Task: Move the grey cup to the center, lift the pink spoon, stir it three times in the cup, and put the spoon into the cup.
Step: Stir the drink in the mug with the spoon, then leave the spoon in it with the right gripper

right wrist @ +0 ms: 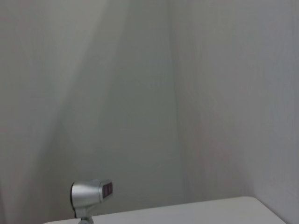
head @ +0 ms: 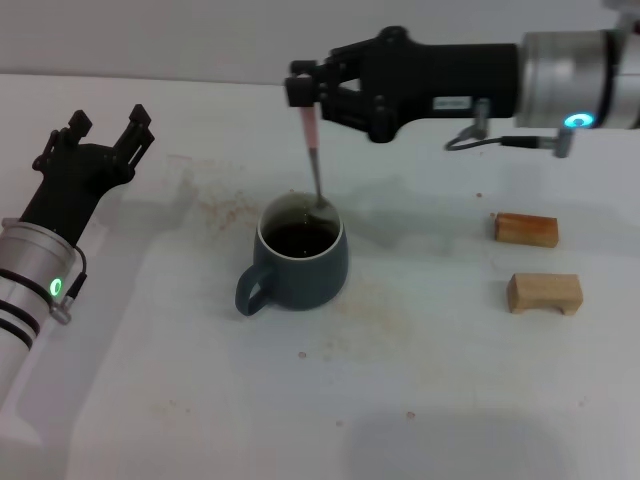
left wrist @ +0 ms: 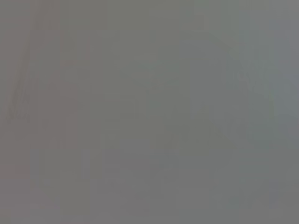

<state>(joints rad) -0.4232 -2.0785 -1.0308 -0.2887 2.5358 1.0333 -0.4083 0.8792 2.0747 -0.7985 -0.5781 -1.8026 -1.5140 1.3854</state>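
Stirring is in hand: the right gripper (head: 303, 98), jaws pinching the pink spoon (head: 313, 160), dips it into the grey cup (head: 300, 262) below. Next, release it. The left gripper (head: 100, 135) idles, jaws spread.

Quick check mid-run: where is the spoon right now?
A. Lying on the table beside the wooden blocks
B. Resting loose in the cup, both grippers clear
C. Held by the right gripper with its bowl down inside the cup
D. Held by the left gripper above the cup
C: the right gripper pinches the top of the spoon handle, and its metal end dips into the cup; the left gripper sits open, off to the side.
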